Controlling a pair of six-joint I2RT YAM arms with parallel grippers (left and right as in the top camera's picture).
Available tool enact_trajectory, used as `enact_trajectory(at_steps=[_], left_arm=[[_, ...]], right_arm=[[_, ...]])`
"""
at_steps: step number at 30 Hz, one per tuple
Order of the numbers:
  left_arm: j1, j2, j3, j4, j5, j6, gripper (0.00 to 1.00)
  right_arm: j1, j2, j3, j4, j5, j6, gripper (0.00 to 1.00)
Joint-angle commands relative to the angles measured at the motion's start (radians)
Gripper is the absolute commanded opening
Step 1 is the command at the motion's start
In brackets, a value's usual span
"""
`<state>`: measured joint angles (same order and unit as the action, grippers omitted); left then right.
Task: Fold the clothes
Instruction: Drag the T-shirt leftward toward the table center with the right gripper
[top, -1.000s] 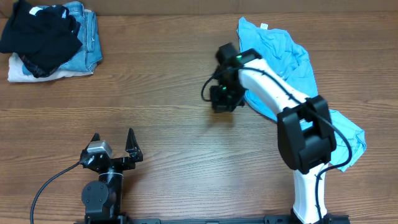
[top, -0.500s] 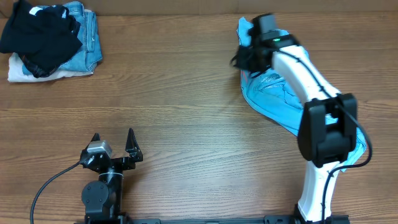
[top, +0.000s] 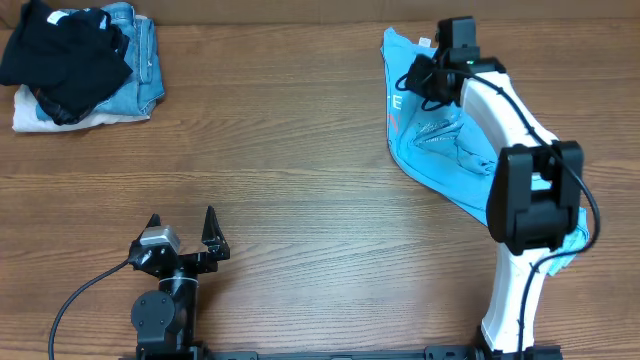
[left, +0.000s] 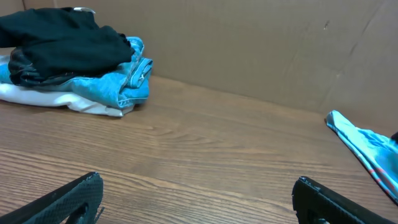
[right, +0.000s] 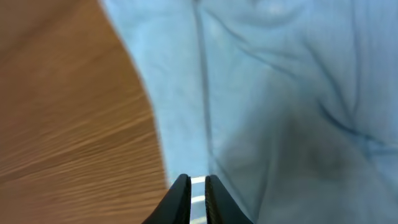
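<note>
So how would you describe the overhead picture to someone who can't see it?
A white-and-black right robot arm reaches over a crumpled light sky-blue T-shirt at the upper right of a brown wooden table. The black left arm sits at the lower left, jaws open; a pile of black and blue denim clothes lies upper left.

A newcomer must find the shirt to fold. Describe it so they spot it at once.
On the wooden table, look to the far right, under the white right arm. There lies the sky-blue T-shirt, spread loosely with red-and-white lettering near its left edge. Unlike the pile at far left, black garment over denim, it lies alone.
</note>
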<state>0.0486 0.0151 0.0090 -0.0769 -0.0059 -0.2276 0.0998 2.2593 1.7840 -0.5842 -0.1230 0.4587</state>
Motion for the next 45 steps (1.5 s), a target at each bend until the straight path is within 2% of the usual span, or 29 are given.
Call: enact_trajectory(at_steps=[1, 14, 20, 29, 31, 35, 39, 45], left_arm=[[0.007, -0.01, -0.004, 0.002, -0.012, 0.026, 1.0], [0.007, -0.01, -0.004, 0.002, -0.012, 0.026, 1.0], [0.007, -0.01, -0.004, 0.002, -0.012, 0.026, 1.0], [0.007, -0.01, -0.004, 0.002, -0.012, 0.026, 1.0], [0.007, -0.01, -0.004, 0.002, -0.012, 0.026, 1.0], [0.007, -0.01, -0.004, 0.002, -0.012, 0.026, 1.0], [0.007, -0.01, -0.004, 0.002, -0.012, 0.026, 1.0], [0.007, -0.01, -0.004, 0.002, -0.012, 0.026, 1.0]], right_arm=[[0.001, 0.065, 0.015, 0.009, 0.018, 0.065, 0.12], [0.02, 0.132, 0.015, -0.017, 0.012, 0.07, 0.11], [0.068, 0.141, 0.015, -0.063, -0.085, 0.07, 0.11], [0.259, 0.141, 0.01, -0.183, -0.161, 0.069, 0.11], [0.328, 0.141, 0.01, -0.243, -0.21, 0.069, 0.05], [0.429, 0.141, 0.01, -0.307, -0.325, 0.069, 0.04], [0.526, 0.14, 0.011, -0.338, -0.349, 0.069, 0.04], [0.565, 0.121, 0.047, -0.367, -0.346, 0.069, 0.04]])
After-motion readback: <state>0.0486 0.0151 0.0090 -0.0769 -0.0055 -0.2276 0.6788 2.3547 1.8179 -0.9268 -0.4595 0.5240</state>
